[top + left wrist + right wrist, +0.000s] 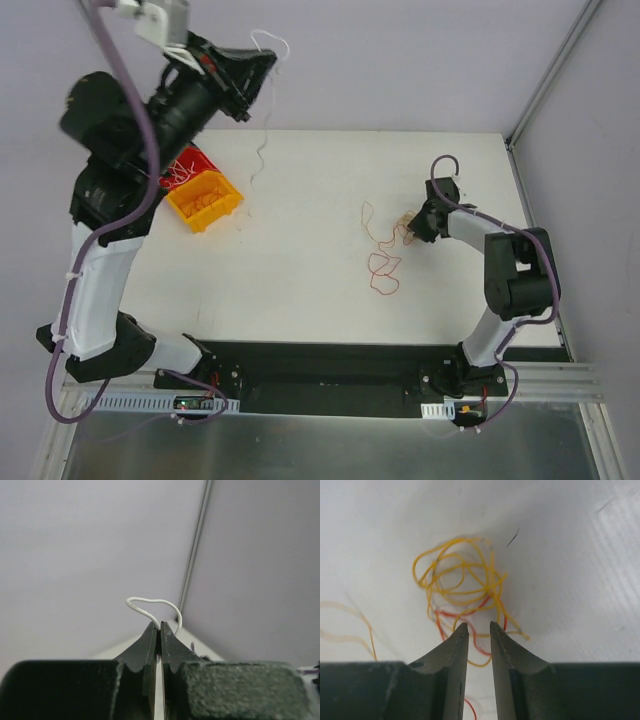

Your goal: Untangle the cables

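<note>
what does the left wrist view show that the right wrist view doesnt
Only the left wrist view: the left end effector shut on a white cable, whose loop arches above the tips, seen against a bare wall and a frame post. Only the right wrist view: the right end effector, jaws slightly apart with nothing between them, pointing at a tangle of yellow cable and red cable lying on the table. Both: a pair of dark fingers at the bottom of the picture and thin wire just beyond the tips.
</note>
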